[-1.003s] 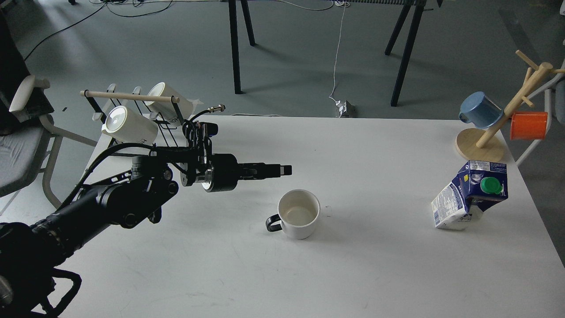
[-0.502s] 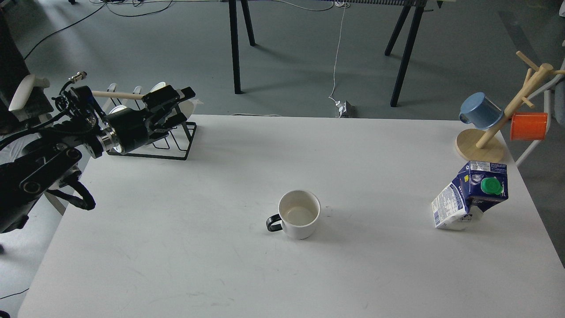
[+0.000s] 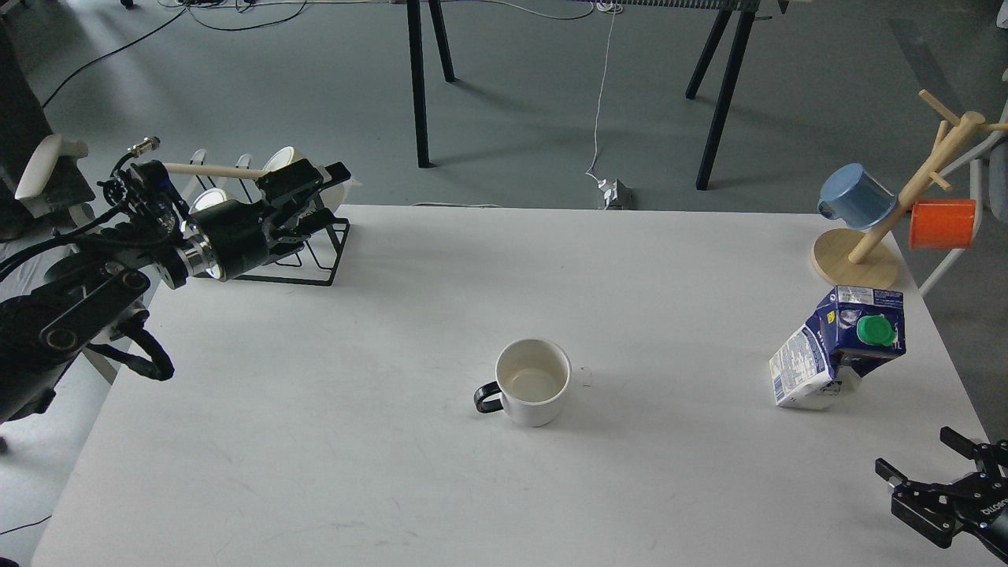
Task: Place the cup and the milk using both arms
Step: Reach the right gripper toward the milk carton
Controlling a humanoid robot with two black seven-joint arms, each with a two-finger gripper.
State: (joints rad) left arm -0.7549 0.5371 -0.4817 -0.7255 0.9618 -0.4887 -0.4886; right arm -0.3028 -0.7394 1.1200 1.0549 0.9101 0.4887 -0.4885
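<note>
The cup (image 3: 533, 382), a squat white mug with a black handle pointing left, stands upright at the middle of the white table (image 3: 378, 472). The milk (image 3: 839, 346), a dented blue and white carton with a green cap, leans at the right side. My left gripper (image 3: 327, 195) is open and empty at the table's far left, in front of the mug rack and far from the cup. My right gripper (image 3: 921, 457) is open and empty at the bottom right corner, below the milk and apart from it.
A black wire rack (image 3: 315, 264) with cream mugs (image 3: 287, 161) stands at the back left, right behind my left gripper. A wooden mug tree (image 3: 858, 256) with a blue cup (image 3: 854, 197) and an orange cup (image 3: 943, 223) stands at the back right. A grey chair (image 3: 47, 169) is left of the table.
My left arm swung from beside the cup back to the far left by the rack, then hardly moved. My right gripper has come into view at the bottom right.
</note>
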